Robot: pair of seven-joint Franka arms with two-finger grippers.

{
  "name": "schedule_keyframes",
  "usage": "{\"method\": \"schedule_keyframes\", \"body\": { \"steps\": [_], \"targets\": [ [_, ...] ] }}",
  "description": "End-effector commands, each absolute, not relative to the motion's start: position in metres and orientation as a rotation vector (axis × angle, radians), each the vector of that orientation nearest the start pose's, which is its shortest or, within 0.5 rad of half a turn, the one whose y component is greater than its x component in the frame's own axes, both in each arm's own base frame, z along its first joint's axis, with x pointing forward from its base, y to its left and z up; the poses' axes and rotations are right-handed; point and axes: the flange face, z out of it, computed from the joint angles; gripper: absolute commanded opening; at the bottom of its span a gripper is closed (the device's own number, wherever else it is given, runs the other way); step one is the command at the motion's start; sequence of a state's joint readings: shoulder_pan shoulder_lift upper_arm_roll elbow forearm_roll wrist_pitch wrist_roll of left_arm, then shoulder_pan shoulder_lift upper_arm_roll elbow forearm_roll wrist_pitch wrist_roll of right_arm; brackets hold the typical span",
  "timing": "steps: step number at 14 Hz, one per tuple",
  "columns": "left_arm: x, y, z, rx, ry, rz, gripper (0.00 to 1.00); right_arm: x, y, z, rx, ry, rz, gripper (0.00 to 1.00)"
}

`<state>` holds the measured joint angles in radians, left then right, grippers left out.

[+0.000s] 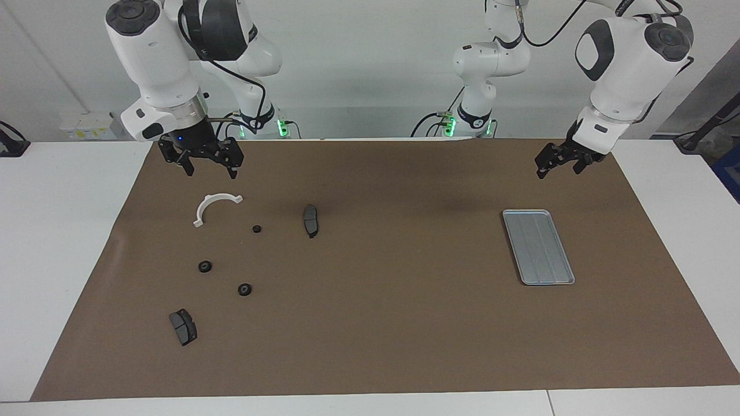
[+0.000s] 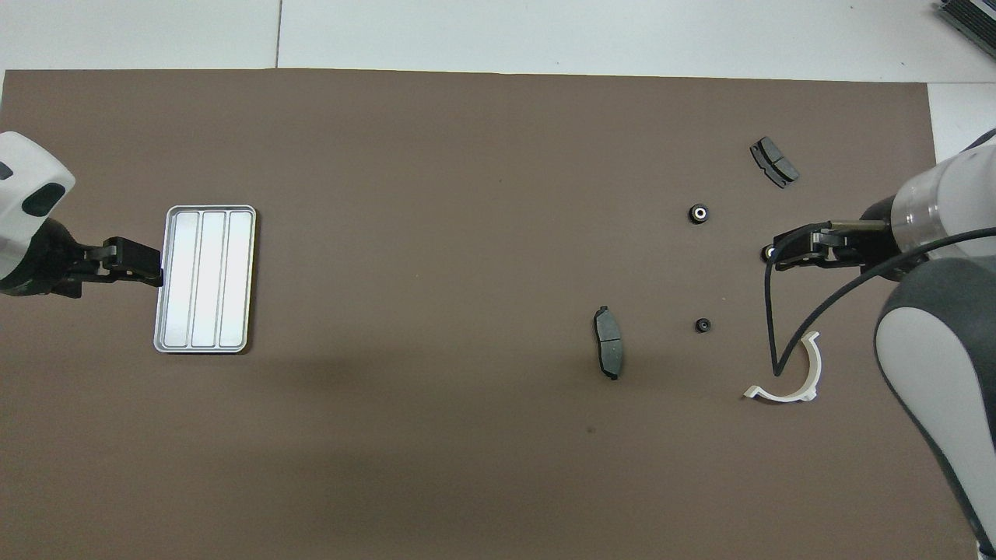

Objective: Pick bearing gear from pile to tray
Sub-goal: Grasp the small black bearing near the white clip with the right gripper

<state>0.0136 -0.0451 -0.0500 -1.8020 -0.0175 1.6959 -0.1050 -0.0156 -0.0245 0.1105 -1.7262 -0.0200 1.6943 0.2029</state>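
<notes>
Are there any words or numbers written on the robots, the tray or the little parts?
None can be read.
Tray: bare metal, only creases.
White bracket, brake pads and round black pieces: no markings show.
Right gripper and left gripper: no readable label; a small blue light glows above the right one.
Brown mat: plain.

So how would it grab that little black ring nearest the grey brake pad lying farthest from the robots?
Probably straight down from above, jaws astride its outer rim. The black ring lies flat on the brown mat with open space all round, so only its round edge offers a hold. The right gripper, open, is on its end of the table.
</notes>
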Motion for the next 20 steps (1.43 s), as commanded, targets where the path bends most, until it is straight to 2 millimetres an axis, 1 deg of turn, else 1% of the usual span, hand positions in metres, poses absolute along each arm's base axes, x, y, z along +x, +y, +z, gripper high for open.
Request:
{"method": "schedule_keyframes", "body": {
  "steps": [1,3,4,6,8,9,11,12,14,17,20],
  "targets": [
    [0.535,-0.020,0.553,-3.130,-0.115,0.064,1.00,0.545,0.049,0.576,-3.139,0.122,-0.012,1.00],
    [0.535,-0.020,0.553,-3.130,-0.115,0.064,1.00,0.544,0.052,0.576,-3.140,0.112,-0.007,1.00],
    [0.535,-0.020,0.553,-3.130,-0.115,0.067,1.00,0.544,0.050,0.577,-3.138,0.119,-0.007,1.00],
    [0.535,-0.020,0.553,-3.130,-0.115,0.064,1.00,0.541,0.052,0.575,-3.142,0.108,0.027,1.00],
    [0.535,-0.020,0.553,-3.130,-0.115,0.067,1.00,0.544,0.052,0.577,-3.138,0.110,-0.011,1.00],
    [0.535,-0.020,0.553,-3.130,-0.115,0.064,1.00,0.546,0.052,0.575,-3.137,0.117,-0.018,1.00],
    [0.535,-0.020,0.553,-3.130,-0.115,0.067,1.00,0.549,0.050,0.564,-3.137,0.120,-0.002,1.00],
    [0.535,-0.020,0.553,-3.130,-0.115,0.067,1.00,0.550,0.049,0.555,-3.137,0.120,-0.006,1.00],
    [0.535,-0.020,0.553,-3.130,-0.115,0.064,1.00,0.549,0.049,0.530,-3.137,0.120,-0.009,1.00],
    [0.535,-0.020,0.553,-3.130,-0.115,0.067,1.00,0.549,0.048,0.497,-3.135,0.119,-0.033,1.00],
    [0.535,-0.020,0.553,-3.130,-0.115,0.067,1.00,0.540,0.048,0.453,-3.136,0.117,-0.019,1.00]
  ]
}}
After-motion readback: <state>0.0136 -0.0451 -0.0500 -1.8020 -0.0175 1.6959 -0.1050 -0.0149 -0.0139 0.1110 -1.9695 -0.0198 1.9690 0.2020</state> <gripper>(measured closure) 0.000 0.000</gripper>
